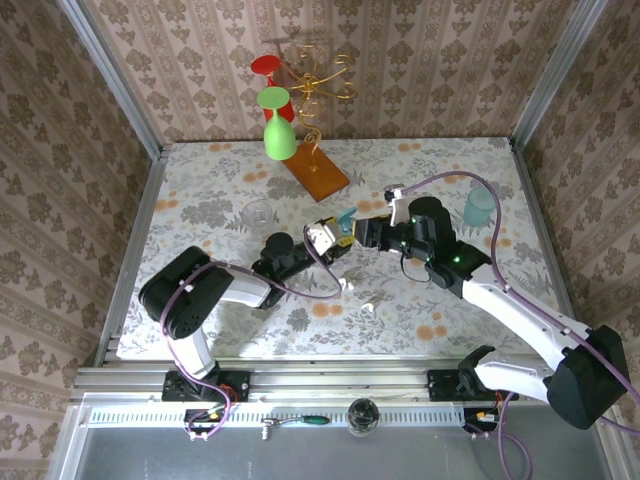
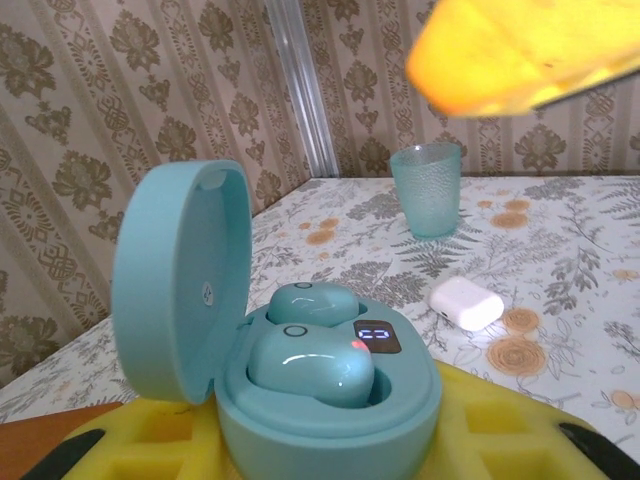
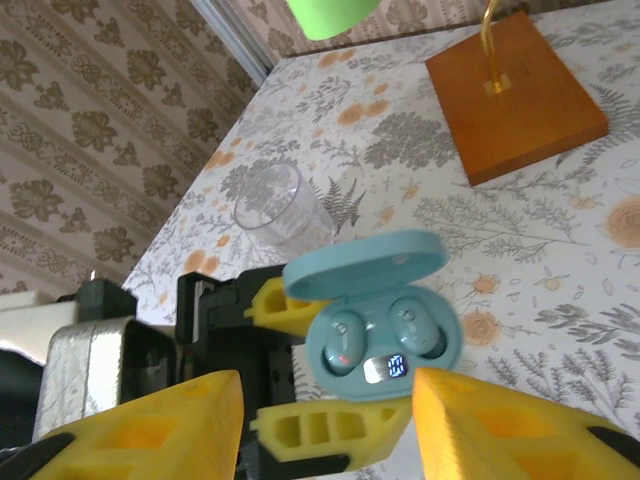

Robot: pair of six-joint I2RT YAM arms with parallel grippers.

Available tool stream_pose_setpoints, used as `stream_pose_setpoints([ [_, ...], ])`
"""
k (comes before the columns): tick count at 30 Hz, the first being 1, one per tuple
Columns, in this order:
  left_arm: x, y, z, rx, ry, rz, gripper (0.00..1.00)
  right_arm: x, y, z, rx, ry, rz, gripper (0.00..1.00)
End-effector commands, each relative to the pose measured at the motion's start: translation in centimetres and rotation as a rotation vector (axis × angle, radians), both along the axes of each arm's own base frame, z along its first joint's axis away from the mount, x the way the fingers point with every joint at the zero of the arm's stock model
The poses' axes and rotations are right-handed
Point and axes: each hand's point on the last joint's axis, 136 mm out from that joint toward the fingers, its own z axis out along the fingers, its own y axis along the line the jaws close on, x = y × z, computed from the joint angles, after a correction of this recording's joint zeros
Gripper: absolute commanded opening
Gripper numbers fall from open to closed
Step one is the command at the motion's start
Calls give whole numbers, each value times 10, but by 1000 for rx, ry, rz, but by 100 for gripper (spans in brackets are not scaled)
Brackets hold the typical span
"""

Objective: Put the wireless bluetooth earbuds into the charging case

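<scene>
Table [image 1: 440,300]: floral top, wallpapered walls.
Left gripper [image 2: 335,440]: pinches the open blue case [image 3: 385,335].
Earbuds [image 2: 310,365]: both look seated in the case.
Right gripper [image 3: 325,400]: jaws apart, empty, facing the case.
Advice: we back off straight, no lid bump.

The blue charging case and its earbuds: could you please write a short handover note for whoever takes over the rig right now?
Left gripper: shut on the blue charging case, whose lid is open.
Right gripper: open and empty, close in front of the case.
Done: both pale blue earbuds sit in their sockets, and the case's display is lit.
To do: probably close the lid. A closed white case lies on the table; its contents cannot be seen.
</scene>
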Motion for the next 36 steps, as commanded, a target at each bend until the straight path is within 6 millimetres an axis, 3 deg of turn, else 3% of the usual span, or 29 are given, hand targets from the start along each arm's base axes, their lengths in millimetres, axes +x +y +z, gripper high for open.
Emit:
stream_pose_setpoints([
  [1, -16, 1, 18, -9, -88, -75, 31, 9, -12, 16, -29, -39, -51, 57],
  [10, -30, -1, 16, 26, -151, -114, 32, 31, -6, -4, -117, 76, -20, 79],
  [19, -21, 5, 27, -35, -77, -47, 31, 20, -12, -39, -165, 207, 0, 81],
  [25, -30, 1, 40, -87, -38, -102, 31, 0, -14, -17, 21, 251, 25, 81],
  [30, -43, -5, 50, -123, -3, -198, 32, -18, -1, 6, 300, 308, 174, 80],
  [36, -51, -3, 70, -170, 6, -251, 32, -30, 10, 9, 434, 384, 276, 78],
])
